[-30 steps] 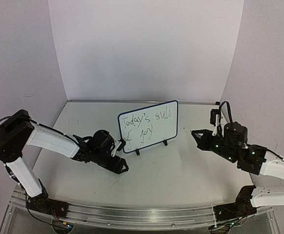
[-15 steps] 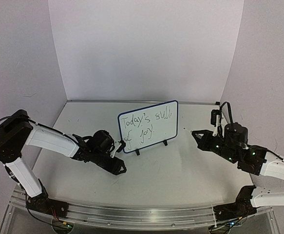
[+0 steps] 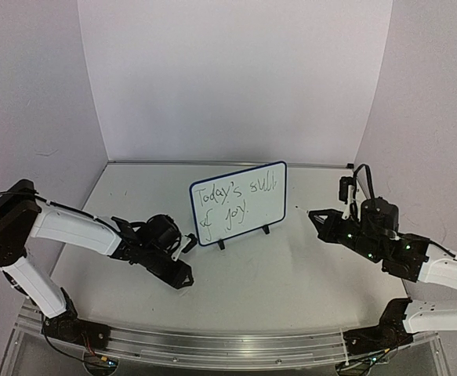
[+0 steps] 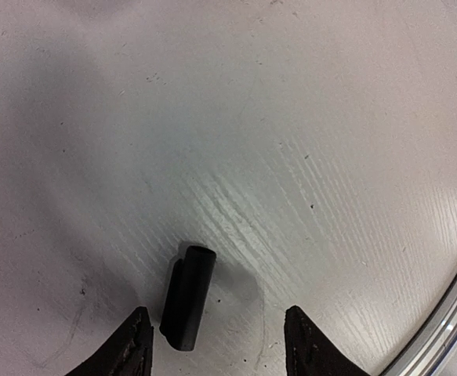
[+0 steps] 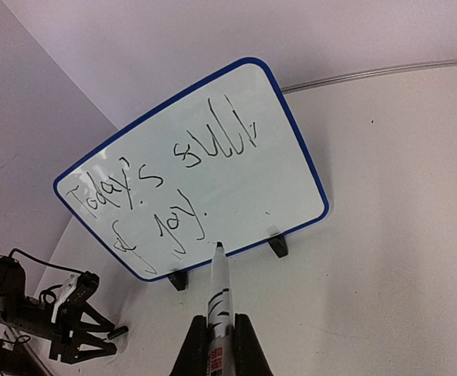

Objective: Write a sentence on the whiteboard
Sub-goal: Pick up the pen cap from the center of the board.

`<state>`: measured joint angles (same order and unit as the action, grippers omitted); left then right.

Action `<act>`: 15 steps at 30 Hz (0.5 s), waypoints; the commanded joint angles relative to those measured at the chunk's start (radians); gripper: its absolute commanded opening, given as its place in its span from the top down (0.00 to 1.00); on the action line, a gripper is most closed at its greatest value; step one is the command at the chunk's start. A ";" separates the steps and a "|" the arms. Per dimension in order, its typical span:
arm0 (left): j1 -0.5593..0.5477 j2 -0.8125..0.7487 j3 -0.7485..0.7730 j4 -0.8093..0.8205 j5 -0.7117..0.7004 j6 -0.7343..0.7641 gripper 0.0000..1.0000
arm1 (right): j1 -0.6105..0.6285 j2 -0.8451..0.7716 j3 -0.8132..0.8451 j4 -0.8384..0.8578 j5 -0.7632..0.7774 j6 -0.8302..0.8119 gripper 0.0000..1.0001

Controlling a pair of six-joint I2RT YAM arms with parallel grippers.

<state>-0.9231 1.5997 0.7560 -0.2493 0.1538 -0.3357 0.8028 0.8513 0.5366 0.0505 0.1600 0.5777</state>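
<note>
Tabletop [image 3: 291, 274] | left arm [image 3: 71, 225] low, left jaws apart astride cap [image 4: 187, 298] | right jaws clamp marker [image 5: 218, 301]

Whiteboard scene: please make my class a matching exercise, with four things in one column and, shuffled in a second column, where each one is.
Things
1. whiteboard
2. marker
3. black cap
4. sentence

Places
A. lying on the table, between the jaws of the open left gripper
B. written in two lines on the whiteboard
C. clamped in the right gripper, tip pointing toward the whiteboard
D. standing on small black feet near the middle of the table

Pairs: 1-D, 2-C, 3-A, 4-B
</note>
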 commanded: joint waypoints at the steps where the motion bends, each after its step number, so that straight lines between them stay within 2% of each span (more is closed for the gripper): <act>1: -0.007 -0.036 -0.009 -0.058 -0.061 0.010 0.53 | -0.003 -0.006 -0.001 0.008 0.012 0.009 1.00; 6: -0.010 -0.018 0.009 -0.059 -0.077 0.027 0.61 | -0.003 -0.008 -0.003 0.007 0.012 0.014 1.00; 15: -0.039 0.018 0.041 -0.076 -0.103 0.048 0.64 | -0.003 -0.016 -0.008 0.007 0.024 0.019 1.00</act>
<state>-0.9459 1.5949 0.7592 -0.3032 0.0799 -0.3101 0.8028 0.8480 0.5362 0.0505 0.1618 0.5854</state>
